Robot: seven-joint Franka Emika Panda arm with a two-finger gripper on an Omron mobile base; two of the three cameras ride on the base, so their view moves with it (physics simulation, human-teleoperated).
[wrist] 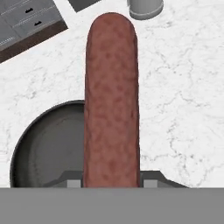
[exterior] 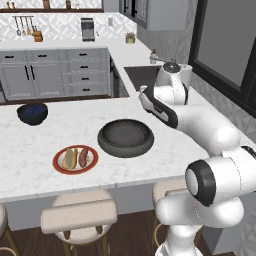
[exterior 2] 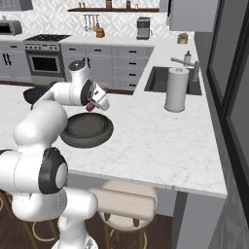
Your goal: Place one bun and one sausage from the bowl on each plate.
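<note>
My gripper [wrist: 111, 181] is shut on a reddish-brown sausage [wrist: 111, 100], which stands lengthwise between the fingertips [wrist: 70, 180]. In the right base view the gripper [exterior 2: 90, 108] hangs above the far rim of the dark grey bowl [exterior 2: 86, 130], with the sausage [exterior 2: 90, 104] showing as a small red bit. The bowl [exterior: 125, 138] looks empty inside [wrist: 48, 148]. To its left, the red-rimmed plate [exterior: 58, 167] carries one bun [exterior: 69, 158] and one sausage [exterior: 83, 157]. The light grey plate is out of view.
A small deep dark bowl with blue contents [exterior: 32, 113] sits at the counter's far left. A paper towel roll [exterior 2: 176, 90] stands by the sink [exterior 2: 158, 80] to the right. Stools [exterior: 79, 212] line the counter's near edge.
</note>
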